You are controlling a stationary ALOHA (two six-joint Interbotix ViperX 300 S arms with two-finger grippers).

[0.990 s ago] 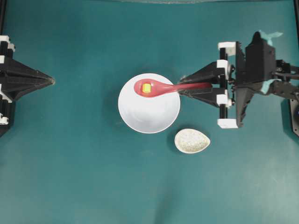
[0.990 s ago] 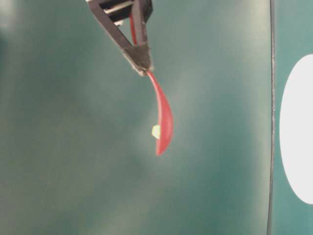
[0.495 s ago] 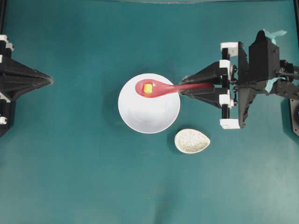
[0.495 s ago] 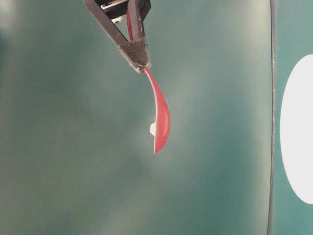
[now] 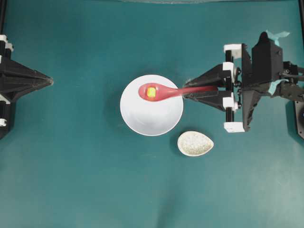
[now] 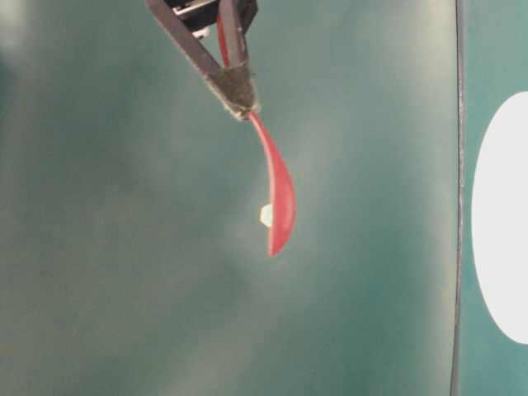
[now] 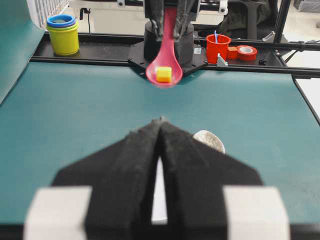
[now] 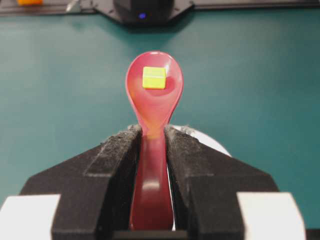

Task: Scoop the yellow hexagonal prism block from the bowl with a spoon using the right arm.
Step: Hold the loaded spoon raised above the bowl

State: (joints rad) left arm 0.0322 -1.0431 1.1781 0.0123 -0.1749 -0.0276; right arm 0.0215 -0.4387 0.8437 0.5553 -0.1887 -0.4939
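My right gripper (image 5: 186, 93) is shut on the handle of the pink-red spoon (image 5: 164, 90), with the handle pinched between both black fingers (image 8: 120, 150). The scoop hangs in the air over the upper part of the white bowl (image 5: 148, 119). The yellow hexagonal prism block (image 5: 151, 92) lies in the scoop, also clear in the right wrist view (image 8: 154, 78) and the left wrist view (image 7: 163, 74). From table level the spoon (image 6: 281, 206) hangs below the gripper (image 6: 239, 103) with the block (image 6: 266, 215) against it. My left gripper (image 5: 50, 81) is shut and holds nothing, far left of the bowl.
A small speckled egg-shaped spoon rest (image 5: 195, 143) sits just right of and below the bowl. Beyond the table's far edge in the left wrist view stand stacked yellow and blue cups (image 7: 63, 35), a red cup (image 7: 218, 47) and a tape roll (image 7: 246, 51).
The right gripper and spoon have drifted slightly to the right, with the block still in the scoop. The left gripper has barely moved.
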